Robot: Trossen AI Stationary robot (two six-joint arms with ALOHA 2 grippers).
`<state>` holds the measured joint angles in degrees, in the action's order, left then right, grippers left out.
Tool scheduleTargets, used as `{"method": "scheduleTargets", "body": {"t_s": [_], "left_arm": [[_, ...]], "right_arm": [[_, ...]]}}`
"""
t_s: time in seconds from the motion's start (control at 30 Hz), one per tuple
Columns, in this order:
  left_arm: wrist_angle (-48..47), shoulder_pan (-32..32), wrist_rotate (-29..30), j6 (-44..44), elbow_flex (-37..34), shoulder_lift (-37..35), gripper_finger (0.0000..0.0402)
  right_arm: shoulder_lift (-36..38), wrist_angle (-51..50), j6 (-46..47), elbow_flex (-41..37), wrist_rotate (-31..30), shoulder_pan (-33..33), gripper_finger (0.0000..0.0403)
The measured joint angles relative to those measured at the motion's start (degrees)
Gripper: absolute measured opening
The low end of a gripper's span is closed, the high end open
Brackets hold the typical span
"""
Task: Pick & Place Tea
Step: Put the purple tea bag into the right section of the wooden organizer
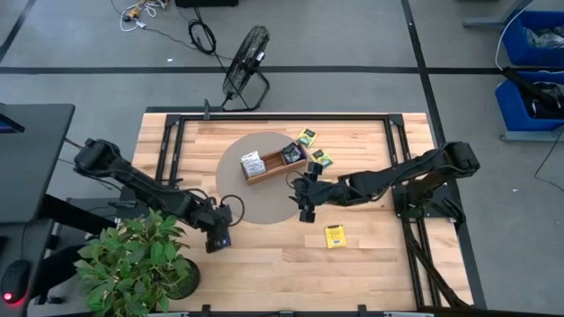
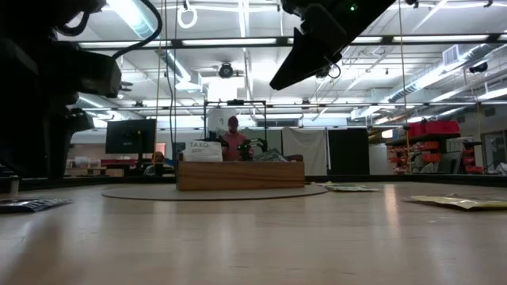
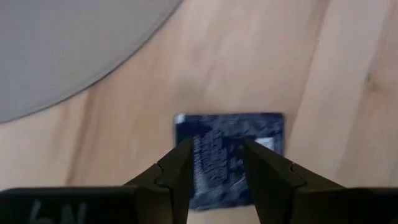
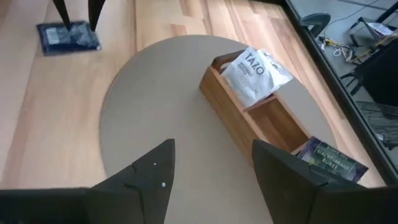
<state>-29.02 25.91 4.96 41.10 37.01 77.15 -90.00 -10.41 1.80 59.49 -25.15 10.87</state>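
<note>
A wooden tray (image 1: 275, 164) sits on a round mat (image 1: 236, 195), tea packets on the table around it. Left gripper (image 3: 214, 171), jaws parted, hovers above a navy packet (image 3: 229, 143) just off the mat's edge, gripping nothing. Right gripper (image 4: 211, 171) hovers open and empty over the mat beside the tray.

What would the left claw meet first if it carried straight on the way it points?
Most likely the dark blue tea packet lying on the wooden table. The left claw points down at it, open fingers above it; how much gap remains is unclear.
</note>
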Motion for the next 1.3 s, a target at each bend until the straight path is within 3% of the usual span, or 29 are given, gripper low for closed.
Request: {"method": "scheduleTargets", "body": {"t_s": [0.2, 0.53, 0.67, 0.9, 1.3], "left_arm": [[2.2, 0.0, -3.4, -3.1, 0.0, 4.5, 0.0142], [3.3, -0.1, -3.3, -5.7, 0.2, 8.9, 0.0137], [5.6, -0.1, -3.2, -6.9, 0.1, 9.1, 0.0106], [9.0, -0.1, -3.1, -7.0, 0.0, 9.2, 0.0013], [12.1, -2.3, -2.9, -7.0, 0.6, 8.9, 0.0003]], "right_arm": [[1.1, -0.6, 2.6, 0.0, -1.0, 1.7, 0.0221], [3.4, -2.5, 4.5, 0.0, -2.3, 2.1, 0.0221], [3.4, -4.2, 6.8, 0.0, -2.3, 2.1, 0.0221], [3.4, -4.9, 8.9, 0.0, -2.3, 2.4, 0.0221], [3.3, -5.4, 11.3, 0.0, -1.9, 2.4, 0.0221]]}}
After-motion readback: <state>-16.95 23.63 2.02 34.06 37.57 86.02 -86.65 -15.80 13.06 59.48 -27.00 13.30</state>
